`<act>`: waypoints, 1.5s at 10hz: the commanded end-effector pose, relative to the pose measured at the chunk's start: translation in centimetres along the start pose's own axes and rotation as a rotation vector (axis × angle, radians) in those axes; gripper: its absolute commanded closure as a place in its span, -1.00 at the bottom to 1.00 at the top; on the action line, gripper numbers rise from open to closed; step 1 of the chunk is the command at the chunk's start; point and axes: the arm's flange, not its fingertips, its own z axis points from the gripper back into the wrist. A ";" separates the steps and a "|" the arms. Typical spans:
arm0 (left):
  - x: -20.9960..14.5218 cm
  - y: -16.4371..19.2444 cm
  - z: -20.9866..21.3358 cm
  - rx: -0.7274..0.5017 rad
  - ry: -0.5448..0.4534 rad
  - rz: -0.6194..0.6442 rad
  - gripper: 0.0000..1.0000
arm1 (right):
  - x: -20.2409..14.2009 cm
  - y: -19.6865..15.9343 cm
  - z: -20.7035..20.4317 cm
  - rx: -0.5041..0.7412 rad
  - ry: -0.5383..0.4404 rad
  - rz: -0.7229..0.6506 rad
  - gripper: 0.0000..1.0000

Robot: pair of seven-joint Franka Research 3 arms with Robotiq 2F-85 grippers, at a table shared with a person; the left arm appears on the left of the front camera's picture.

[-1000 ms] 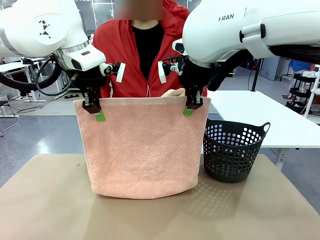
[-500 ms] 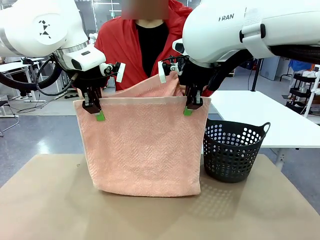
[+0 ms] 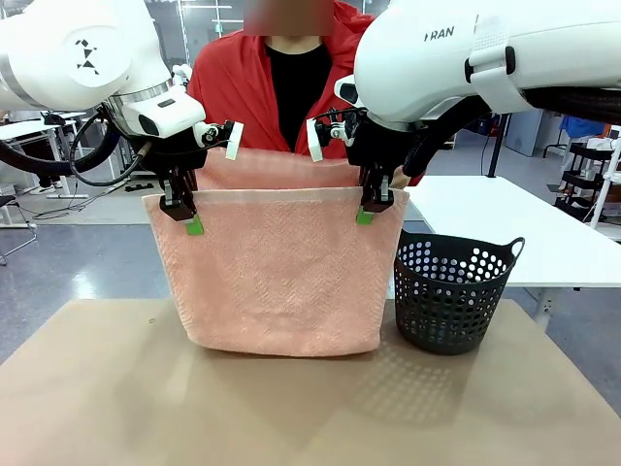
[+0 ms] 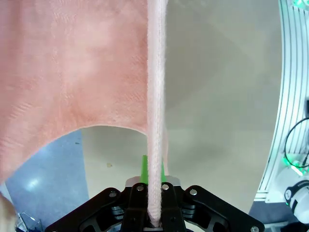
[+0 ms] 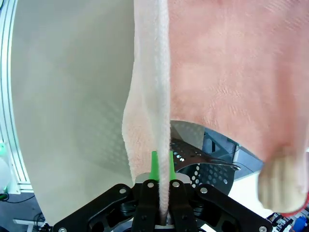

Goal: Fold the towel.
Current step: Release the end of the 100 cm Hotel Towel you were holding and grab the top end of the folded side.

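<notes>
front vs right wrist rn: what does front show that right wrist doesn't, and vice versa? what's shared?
Front, not right wrist: the left claw shut on a top corner of the large pale salmon-pink terry-cloth towel, and the person's torso in a red jacket behind it. Right wrist, not front: the towel's hem end-on, pinched between both green pads. Both: the towel, the right claw shut on it, the black perforated plastic basket, the tan table.
</notes>
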 end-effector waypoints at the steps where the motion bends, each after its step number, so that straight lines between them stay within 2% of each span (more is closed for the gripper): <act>1: 0.1 0.2 0.2 0.004 -0.002 -0.002 1.00 | -0.1 -0.1 0.1 -0.006 0.006 0.002 1.00; 15: 0.1 0.2 0.2 0.004 -0.002 -0.002 1.00 | -0.1 -0.1 0.1 -0.006 0.006 0.002 1.00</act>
